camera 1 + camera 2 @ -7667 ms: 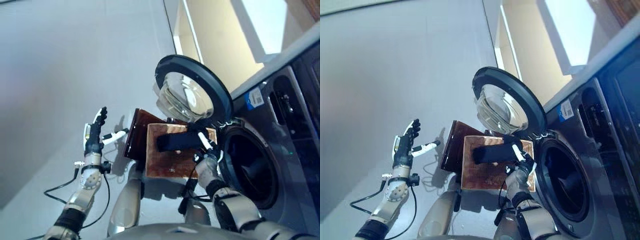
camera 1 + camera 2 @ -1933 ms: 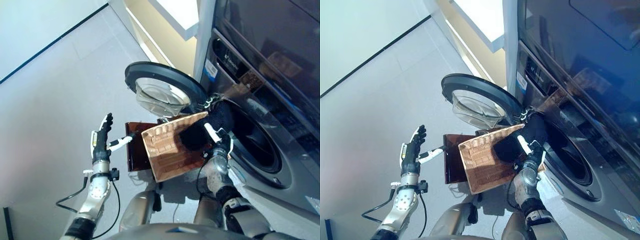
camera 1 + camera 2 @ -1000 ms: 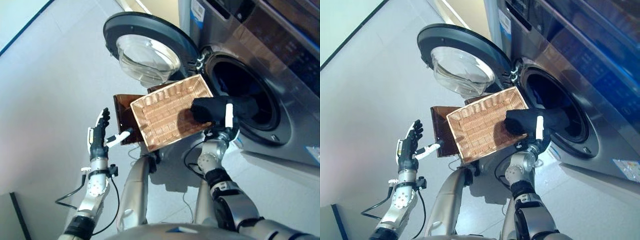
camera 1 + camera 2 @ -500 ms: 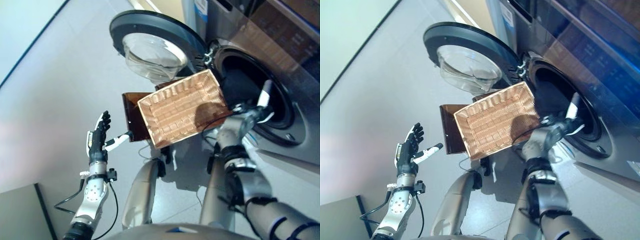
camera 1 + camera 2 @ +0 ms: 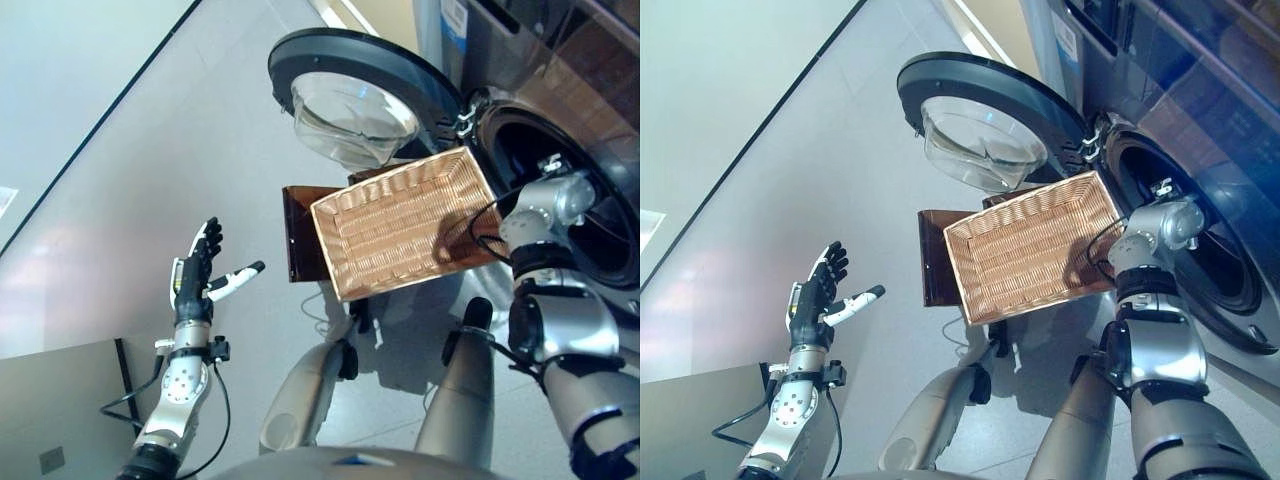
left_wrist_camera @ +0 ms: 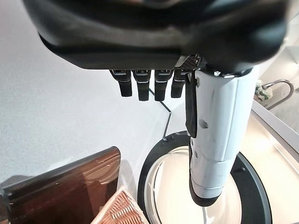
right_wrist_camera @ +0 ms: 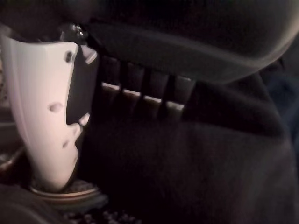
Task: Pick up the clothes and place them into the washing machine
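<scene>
The right hand [image 7: 140, 93], which earlier held dark clothes [image 7: 187, 154] over the basket [image 5: 405, 225], now reaches inside the washing machine [image 5: 600, 240], fingers straight above them; left hand [image 5: 195, 272] idles wide.

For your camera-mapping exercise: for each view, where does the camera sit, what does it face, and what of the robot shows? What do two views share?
Left eye view: on the head, looking down at the wicker basket, the open door and the washing machine; the left hand shows.
Right eye view: beside it, the same scene; the right arm reaches into the drum.
Left wrist view: on the left wrist, along its open hand toward the door.
Right wrist view: on the right wrist; the right hand faces dark cloth.
Both eye views share the basket.
</scene>
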Controlling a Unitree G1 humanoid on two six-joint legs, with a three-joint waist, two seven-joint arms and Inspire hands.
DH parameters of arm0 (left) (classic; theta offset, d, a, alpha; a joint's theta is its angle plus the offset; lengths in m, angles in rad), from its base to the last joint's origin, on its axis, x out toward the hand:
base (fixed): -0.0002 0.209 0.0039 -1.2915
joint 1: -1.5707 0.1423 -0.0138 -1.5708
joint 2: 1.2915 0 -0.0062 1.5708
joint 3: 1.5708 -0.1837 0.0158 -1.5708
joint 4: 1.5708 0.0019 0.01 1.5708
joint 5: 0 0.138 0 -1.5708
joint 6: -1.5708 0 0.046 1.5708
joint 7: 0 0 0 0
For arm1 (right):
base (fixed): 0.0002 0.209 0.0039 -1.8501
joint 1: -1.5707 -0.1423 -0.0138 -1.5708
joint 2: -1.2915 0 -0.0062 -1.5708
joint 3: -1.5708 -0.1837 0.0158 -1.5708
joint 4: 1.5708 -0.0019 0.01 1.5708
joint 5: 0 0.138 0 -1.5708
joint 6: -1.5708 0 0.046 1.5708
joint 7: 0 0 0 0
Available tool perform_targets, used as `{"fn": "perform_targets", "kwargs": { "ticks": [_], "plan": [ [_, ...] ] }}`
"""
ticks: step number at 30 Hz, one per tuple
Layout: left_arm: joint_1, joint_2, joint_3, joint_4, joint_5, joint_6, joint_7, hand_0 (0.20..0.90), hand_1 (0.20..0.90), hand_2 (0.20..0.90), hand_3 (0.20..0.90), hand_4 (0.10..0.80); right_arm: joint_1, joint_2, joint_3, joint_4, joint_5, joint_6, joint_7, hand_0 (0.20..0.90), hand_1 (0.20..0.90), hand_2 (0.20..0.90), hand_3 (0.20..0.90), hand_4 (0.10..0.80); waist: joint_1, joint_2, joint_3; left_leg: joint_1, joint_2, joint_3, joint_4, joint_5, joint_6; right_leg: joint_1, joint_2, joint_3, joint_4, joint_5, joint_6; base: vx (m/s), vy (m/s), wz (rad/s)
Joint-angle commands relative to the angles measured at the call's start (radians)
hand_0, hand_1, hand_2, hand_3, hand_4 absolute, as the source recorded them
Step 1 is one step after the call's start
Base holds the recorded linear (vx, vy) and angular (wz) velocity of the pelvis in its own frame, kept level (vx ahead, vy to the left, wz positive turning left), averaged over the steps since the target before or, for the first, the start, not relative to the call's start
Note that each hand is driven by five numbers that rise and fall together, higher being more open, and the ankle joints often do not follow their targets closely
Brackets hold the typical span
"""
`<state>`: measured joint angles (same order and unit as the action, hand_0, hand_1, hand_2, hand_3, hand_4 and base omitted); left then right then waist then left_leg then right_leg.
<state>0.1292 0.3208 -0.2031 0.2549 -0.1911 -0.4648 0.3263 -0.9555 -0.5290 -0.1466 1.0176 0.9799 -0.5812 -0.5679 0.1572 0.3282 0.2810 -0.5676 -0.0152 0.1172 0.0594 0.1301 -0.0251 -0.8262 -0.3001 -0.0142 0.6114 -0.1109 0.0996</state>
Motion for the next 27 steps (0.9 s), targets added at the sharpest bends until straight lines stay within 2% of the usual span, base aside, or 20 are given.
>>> {"fn": "perform_targets", "kwargs": {
  "ticks": [1,10,14,21,27],
  "plan": [
    [-0.035,0.052,0.029,-0.067,-0.027,-0.072,0.026,0.9,0.9,0.9,0.9,0.8,-0.209,-0.155,0.108,-0.059,-0.075,-0.03,0.061,0.9,0.9,0.9,0.9,0.8,0.024,0.009,-0.066,-0.038,0.036,-0.032,0.091,-0.072,-0.045,0.09,-0.003,-0.004,-0.167,0.016,0.027,0.026,0.025,-0.09],
    [-0.043,0.031,0.037,-0.047,-0.032,-0.075,0.03,0.9,0.9,0.9,0.9,0.8,-0.13,-0.095,0.07,-0.045,-0.052,-0.04,0.089,0.9,0.9,0.9,0.9,0.8,0.011,0.009,-0.066,-0.039,0.032,-0.023,0.105,-0.085,-0.039,0.096,-0.009,0.008,-0.174,0.023,0.029,0.014,0.016,-0.04],
    [-0.045,0.03,0.043,-0.049,-0.022,-0.071,0.031,0.9,0.9,0.9,0.9,0.8,-0.066,-0.027,0.062,-0.035,-0.04,-0.03,0.108,0.9,0.9,0.9,0.9,0.8,0.008,0.003,-0.063,-0.034,0.03,-0.021,0.11,-0.089,-0.036,0.106,-0.006,0.012,-0.184,0.028,0.028,0.002,0.004,-0.01],
    [-0.054,0.006,0.042,-0.028,-0.009,-0.054,0.025,0.9,0.9,0.9,0.9,0.8,0.117,0.175,0.068,-0.02,-0.018,0.004,0.16,0.9,0.9,0.9,0.9,0.8,-0.004,-0.018,-0.067,-0.02,0.027,-0.021,0.117,-0.096,-0.031,0.146,-0.007,0.004,-0.213,0.042,0.026,0.006,0.001,-0.02],
    [-0.064,-0.019,0.041,0.016,0.009,-0.039,0.03,0.9,0.9,0.9,0.9,0.8,0.325,0.356,0.141,-0.104,0.0,0.019,0.226,0.9,0.9,0.9,0.9,0.8,-0.028,-0.063,-0.067,0.001,0.03,-0.021,0.11,-0.095,-0.03,0.196,-0.001,-0.008,-0.265,0.066,0.027,0.002,-0.004,0.02]
  ]
}}
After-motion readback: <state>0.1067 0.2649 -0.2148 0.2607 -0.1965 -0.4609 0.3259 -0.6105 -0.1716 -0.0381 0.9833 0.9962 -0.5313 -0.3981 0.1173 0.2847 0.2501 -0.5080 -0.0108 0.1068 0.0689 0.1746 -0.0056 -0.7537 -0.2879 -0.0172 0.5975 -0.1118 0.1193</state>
